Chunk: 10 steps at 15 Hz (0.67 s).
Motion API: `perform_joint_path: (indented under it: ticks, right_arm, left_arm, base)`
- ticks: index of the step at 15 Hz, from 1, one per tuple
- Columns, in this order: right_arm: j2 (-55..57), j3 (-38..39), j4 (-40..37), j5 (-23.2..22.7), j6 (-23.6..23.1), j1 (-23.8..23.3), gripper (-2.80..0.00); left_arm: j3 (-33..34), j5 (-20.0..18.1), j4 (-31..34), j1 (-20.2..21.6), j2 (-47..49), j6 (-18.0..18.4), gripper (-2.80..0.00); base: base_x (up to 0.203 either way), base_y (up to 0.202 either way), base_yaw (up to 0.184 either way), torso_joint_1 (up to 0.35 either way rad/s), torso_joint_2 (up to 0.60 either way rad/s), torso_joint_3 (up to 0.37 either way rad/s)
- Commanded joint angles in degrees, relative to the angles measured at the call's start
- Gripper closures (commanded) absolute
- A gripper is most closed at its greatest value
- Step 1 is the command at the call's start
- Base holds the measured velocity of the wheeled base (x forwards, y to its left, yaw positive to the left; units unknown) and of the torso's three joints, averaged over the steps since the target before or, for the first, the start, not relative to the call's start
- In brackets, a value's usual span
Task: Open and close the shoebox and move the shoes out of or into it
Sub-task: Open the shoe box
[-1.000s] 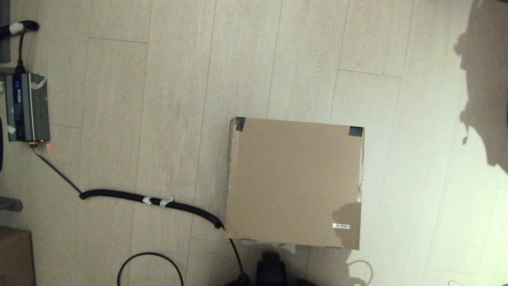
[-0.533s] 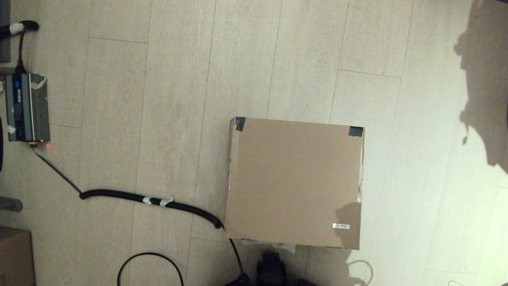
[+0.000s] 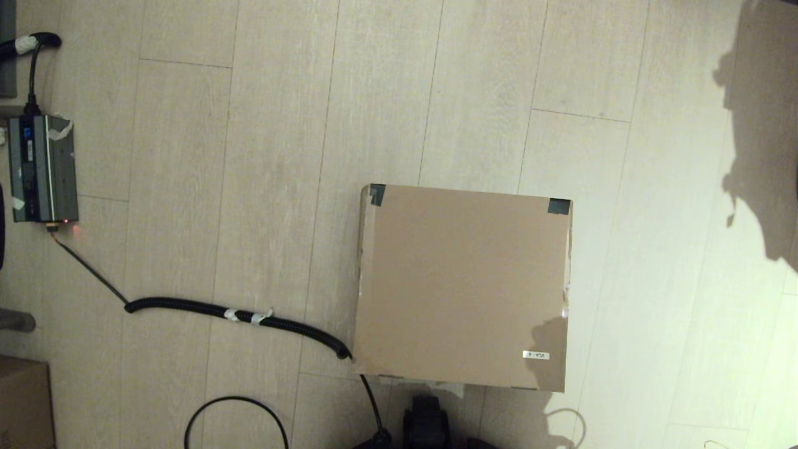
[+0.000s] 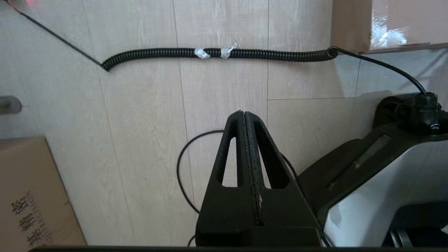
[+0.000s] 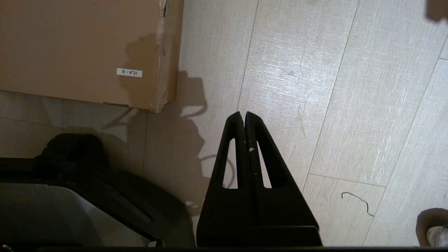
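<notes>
I see the shoebox (image 3: 461, 287) sitting lid-down shut on the floor (image 3: 249, 187), right in front of my base. Left gripper (image 4: 244, 115) is pinched together, empty, hanging over bare floor near the coiled cable (image 4: 217, 53). Right gripper (image 5: 244, 116) likewise pressed together, empty, beside the box's labelled corner.

Left claw (image 4: 244, 113): matte black, two tapered triangular fingers, each with a long cut-out window; pale scuff on the seam between them. Just beside it, base shell (image 4: 378, 182): black upper, glossy white-grey lower panel; thin black cable (image 4: 385, 67) plugged in at a black connector.

Right claw (image 5: 244, 114): same black shape, small white fleck near the seam. Dark-and-grey body housing (image 5: 77, 196) beside it.
</notes>
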State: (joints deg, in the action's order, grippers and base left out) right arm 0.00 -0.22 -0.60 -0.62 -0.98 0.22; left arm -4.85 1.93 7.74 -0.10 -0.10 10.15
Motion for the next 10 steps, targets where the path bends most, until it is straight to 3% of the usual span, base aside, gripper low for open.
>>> perform_joint_path:
  ticks: [1, 3, 7, 8, 10]
  right_arm:
    - [0.09, 0.12, 0.04, -0.18, -0.75, 0.02, 0.00]
    - [0.09, 0.22, 0.34, -0.26, -3.43, -0.03, 0.00]
    - [0.49, -0.06, -0.08, -0.04, -0.87, -0.04, 0.00]
    - [2.04, -0.10, -0.22, -0.06, -0.87, -0.02, 0.00]
    - [6.49, -0.35, -0.41, -0.12, -0.93, 0.03, 0.00]
  left_arm:
    - [0.02, -0.08, 0.00, 0.01, 0.10, 0.22, 0.00]
    - [0.02, -0.26, 0.09, 0.01, 0.10, 0.40, 0.00]
    - [-1.27, -0.70, 0.07, 0.01, 0.10, -0.08, 0.00]
    - [-3.14, -2.85, 1.50, 0.01, 0.66, -0.51, 0.00]
    - [-8.70, -7.81, 6.52, 0.01, 4.57, -5.80, 0.00]
  base:
    - [0.000, 0.000, 0.000, 0.000, 0.00, 0.000]
    - [0.000, 0.000, 0.000, 0.000, 0.00, 0.000]
    - [0.000, 0.000, 0.000, 0.000, 0.00, 0.000]
    - [0.000, 0.000, 0.000, 0.000, 0.00, 0.000]
    - [0.000, 0.000, 0.000, 0.000, 0.00, 0.000]
